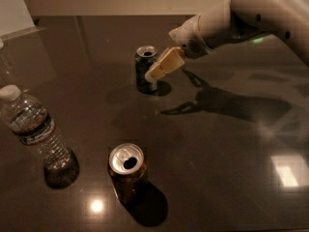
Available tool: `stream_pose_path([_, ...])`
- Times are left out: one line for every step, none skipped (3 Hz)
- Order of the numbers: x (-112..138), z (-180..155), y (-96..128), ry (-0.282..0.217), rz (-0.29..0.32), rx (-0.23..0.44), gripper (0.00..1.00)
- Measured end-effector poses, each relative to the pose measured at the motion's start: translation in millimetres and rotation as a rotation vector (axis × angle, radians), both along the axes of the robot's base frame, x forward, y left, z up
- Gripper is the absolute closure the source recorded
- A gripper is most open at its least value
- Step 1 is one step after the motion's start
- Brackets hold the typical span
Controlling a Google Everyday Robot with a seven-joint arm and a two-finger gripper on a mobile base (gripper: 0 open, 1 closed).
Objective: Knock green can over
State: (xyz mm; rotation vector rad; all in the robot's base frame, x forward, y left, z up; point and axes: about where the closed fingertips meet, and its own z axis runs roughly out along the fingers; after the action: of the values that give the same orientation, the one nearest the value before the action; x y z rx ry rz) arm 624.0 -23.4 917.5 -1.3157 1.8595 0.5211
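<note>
**Clerk:** Item one, the task's thing?

**Checker:** Green can [144,79], small, dark green with pale markings, silver top with its opening showing. It stands upright on the dark glossy table [217,153], in the far middle part.

**Clerk:** Item two, the gripper?

**Checker:** Gripper [154,75], cream-coloured, on the end of a white arm [231,23] that reaches in from the upper right. It slants down and to the left. Its tip lies at the lower right side of the green can and overlaps the can's edge in this view. Whether it actually touches the can, I cannot tell.

**Clerk:** State of the jaws?

**Checker:** Open. They read as one wedge in this view, and they pinch nothing.

**Clerk:** Other stock on the table?

**Checker:** One brown can [126,170], upright, with a wide silver top and an open mouth, near the front centre and well apart from the green can. One clear plastic water bottle [36,129] with a white cap [9,92] and a label round its middle, at the left and leaning away towards the upper left in this view.

**Clerk:** Anything under the arm?

**Checker:** Its shadow lies on the table to the right of the green can.
</note>
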Motion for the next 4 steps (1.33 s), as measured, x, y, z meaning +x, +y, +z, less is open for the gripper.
stream_pose_path([1, -8, 16, 0.009, 0.019, 0.03, 0.0])
stream_pose_path([1, -13, 29, 0.016, 0.035, 0.054, 0.0])
stream_pose_path([3, -14, 33, 0.02, 0.042, 0.083, 0.18])
stream_pose_path([3, -10, 33, 0.02, 0.053, 0.105, 0.42])
